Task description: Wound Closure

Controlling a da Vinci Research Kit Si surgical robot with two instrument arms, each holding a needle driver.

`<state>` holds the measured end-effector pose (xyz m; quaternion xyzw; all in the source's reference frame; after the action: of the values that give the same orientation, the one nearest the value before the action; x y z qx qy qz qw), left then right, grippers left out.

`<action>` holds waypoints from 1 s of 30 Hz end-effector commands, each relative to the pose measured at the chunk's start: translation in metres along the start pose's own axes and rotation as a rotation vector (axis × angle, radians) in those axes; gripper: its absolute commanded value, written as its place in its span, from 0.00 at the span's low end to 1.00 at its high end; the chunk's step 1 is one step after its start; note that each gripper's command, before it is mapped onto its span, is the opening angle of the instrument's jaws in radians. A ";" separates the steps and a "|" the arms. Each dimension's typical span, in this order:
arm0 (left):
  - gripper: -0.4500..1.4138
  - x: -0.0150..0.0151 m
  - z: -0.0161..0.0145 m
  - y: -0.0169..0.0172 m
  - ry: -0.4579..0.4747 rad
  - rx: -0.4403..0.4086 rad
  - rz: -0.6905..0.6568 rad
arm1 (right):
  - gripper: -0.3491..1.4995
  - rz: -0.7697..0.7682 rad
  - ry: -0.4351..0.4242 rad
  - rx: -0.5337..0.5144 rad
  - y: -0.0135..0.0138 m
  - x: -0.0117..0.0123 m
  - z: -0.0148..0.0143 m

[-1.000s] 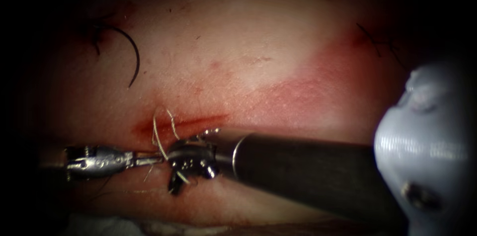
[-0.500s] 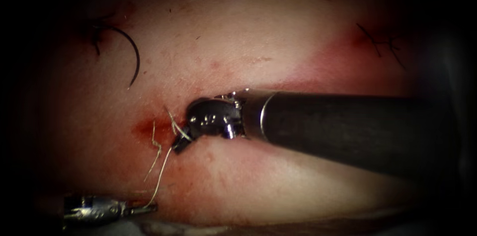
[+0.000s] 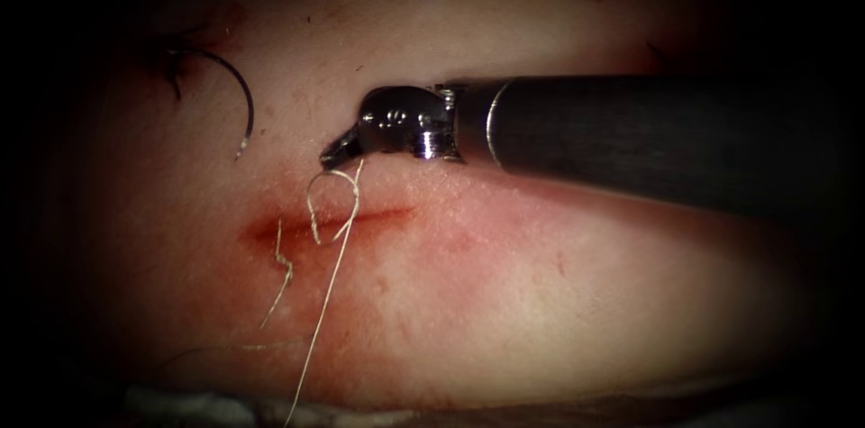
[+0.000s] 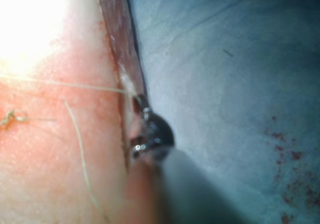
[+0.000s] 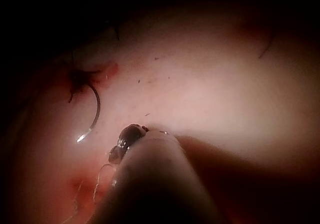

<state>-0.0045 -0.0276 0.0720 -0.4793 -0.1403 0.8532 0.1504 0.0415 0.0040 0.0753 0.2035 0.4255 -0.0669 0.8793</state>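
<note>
My right tool (image 3: 338, 154) hovers just above the short red cut (image 3: 378, 214), jaws shut on the pale thread (image 3: 329, 275). From those jaws the thread makes a small loop over the cut, then runs as one long strand toward the tissue's near edge. There my left tool (image 4: 141, 104) grips the thread (image 4: 75, 86), which is drawn straight to its shut jaws. The dark curved needle (image 3: 241, 104) lies free on the tissue left of the cut, held by neither tool; its glinting tip (image 5: 80, 136) shows beside my right tool (image 5: 117, 151).
A short knotted thread tail (image 3: 284, 270) hangs from the cut's left end, where red fluid (image 3: 261, 232) stains the tissue. A dark stitch (image 3: 173, 59) sits by the needle's far end. Blue drape (image 4: 225, 84) lies beyond the tissue's edge.
My right tool rose from below the cut to above it, drawing the thread up into a loop. The left tool slid down out of the endoscope view, stretching the long strand.
</note>
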 end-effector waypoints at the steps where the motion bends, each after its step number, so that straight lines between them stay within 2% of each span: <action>1: 0.00 -0.0007 0.0007 0.0011 -0.002 -0.007 -0.005 | 0.00 0.002 0.003 -0.014 0.0011 -0.0001 0.0009; 3: 0.00 -0.0015 0.0002 0.0018 -0.001 -0.012 -0.014 | 0.00 0.011 0.008 -0.038 0.0019 0.0000 0.0011; 5: 0.00 -0.0041 -0.0008 0.0038 -0.004 -0.017 -0.031 | 0.00 0.015 0.012 -0.031 0.0027 0.0002 0.0017; 10: 0.00 -0.0080 -0.0009 0.0064 -0.046 -0.030 -0.035 | 0.00 0.018 0.020 -0.018 0.0026 0.0006 0.0018; 17: 0.00 -0.0112 0.0010 0.0092 -0.079 -0.068 -0.024 | 0.00 0.055 0.032 -0.044 0.0047 0.0015 -0.0011; 19: 0.00 -0.0132 0.0010 0.0101 -0.094 -0.084 -0.036 | 0.00 0.053 0.033 -0.055 0.0055 0.0020 -0.0020; 23: 0.00 -0.0144 0.0007 0.0106 -0.098 -0.089 -0.040 | 0.00 0.062 0.037 -0.064 0.0056 0.0020 -0.0019; 24: 0.00 -0.0153 0.0012 0.0111 -0.108 -0.089 -0.042 | 0.00 0.063 0.031 -0.075 0.0059 0.0019 -0.0017; 30: 0.00 -0.0161 0.0025 0.0125 -0.113 -0.106 -0.042 | 0.00 0.068 0.015 -0.102 0.0070 0.0009 -0.0012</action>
<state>0.0003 -0.0446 0.0809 -0.4342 -0.2017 0.8679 0.1323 0.0427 0.0109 0.0754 0.1730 0.4274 -0.0136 0.8873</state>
